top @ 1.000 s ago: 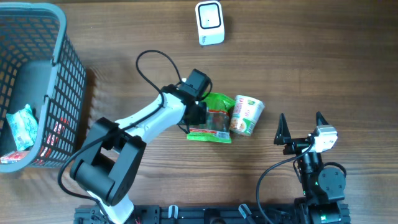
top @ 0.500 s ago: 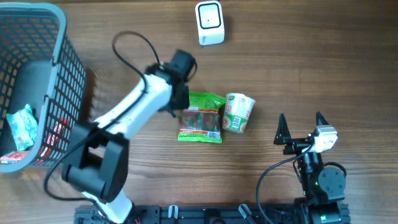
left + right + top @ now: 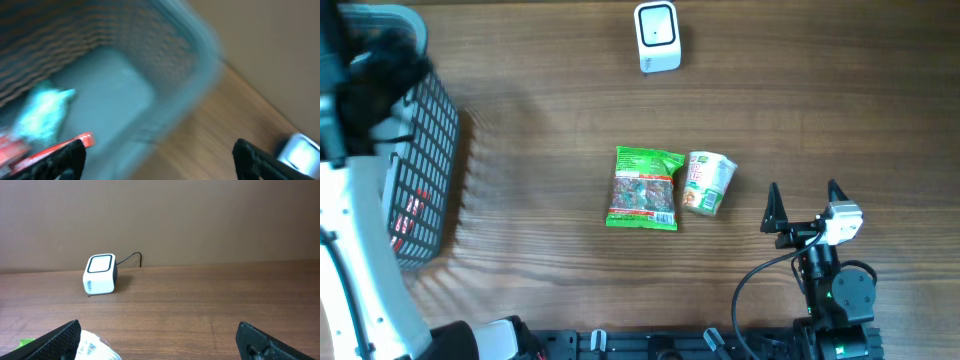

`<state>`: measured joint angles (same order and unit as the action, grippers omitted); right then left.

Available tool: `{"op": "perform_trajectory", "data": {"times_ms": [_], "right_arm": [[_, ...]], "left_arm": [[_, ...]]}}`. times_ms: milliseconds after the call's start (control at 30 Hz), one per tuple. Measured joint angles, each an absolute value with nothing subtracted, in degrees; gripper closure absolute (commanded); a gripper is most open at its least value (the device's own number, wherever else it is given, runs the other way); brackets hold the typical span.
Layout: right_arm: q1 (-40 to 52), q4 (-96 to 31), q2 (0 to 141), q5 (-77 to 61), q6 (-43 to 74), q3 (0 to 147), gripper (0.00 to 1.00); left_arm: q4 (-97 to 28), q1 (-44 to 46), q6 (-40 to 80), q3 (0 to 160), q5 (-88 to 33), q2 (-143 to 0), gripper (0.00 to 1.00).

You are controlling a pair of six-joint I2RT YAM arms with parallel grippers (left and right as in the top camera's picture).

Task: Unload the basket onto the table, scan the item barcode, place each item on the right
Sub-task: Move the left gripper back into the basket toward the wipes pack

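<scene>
A green snack bag (image 3: pixel 643 188) lies flat at the table's middle, with a small printed cup (image 3: pixel 707 183) on its side touching the bag's right edge. The white barcode scanner (image 3: pixel 657 36) stands at the far edge, also in the right wrist view (image 3: pixel 100 274). My left arm is a blur at the far left above the basket (image 3: pixel 425 130). In its wrist view the left gripper (image 3: pixel 160 157) is open and holds nothing. The right gripper (image 3: pixel 803 195) rests open near the front right, the cup (image 3: pixel 97 347) by its left finger.
The grey mesh basket (image 3: pixel 165 75) holds a teal packet (image 3: pixel 42 112) and a red packet (image 3: pixel 30 150). The scanner's cable runs off behind it (image 3: pixel 131 256). A wall rises behind the table's far edge.
The left gripper opened and let go of the green bag, then swung fast to the left over the basket. Bag and cup ended slightly further left. The right arm stayed still.
</scene>
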<state>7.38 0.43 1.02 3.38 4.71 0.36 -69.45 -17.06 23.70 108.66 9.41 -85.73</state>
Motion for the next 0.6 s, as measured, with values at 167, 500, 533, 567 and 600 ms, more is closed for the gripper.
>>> {"op": "perform_trajectory", "data": {"times_ms": [167, 500, 533, 567, 600], "right_arm": [[7.4, 0.4, 1.0, 3.4, 4.7, 0.4, 0.0], [7.4, 0.4, 1.0, 3.4, 4.7, 0.4, 0.0], [7.4, 0.4, 1.0, 3.4, 4.7, 0.4, 0.0], [7.4, 0.4, 1.0, 3.4, 4.7, 0.4, 0.0], [7.4, 0.4, 1.0, 3.4, 4.7, 0.4, 0.0]], "left_arm": [[-70.1, -36.5, 25.0, 104.0, 9.3, -88.3, 0.02], [-50.4, -43.6, 17.1, 83.0, 8.5, -97.8, 0.0], [-49.4, -43.6, 15.5, 82.2, 8.5, -99.7, 0.0], [-49.0, -43.6, 14.5, 81.9, 8.3, -101.2, 0.0], [-48.5, -43.6, 13.6, 81.8, 8.3, -102.8, 0.0]]}}
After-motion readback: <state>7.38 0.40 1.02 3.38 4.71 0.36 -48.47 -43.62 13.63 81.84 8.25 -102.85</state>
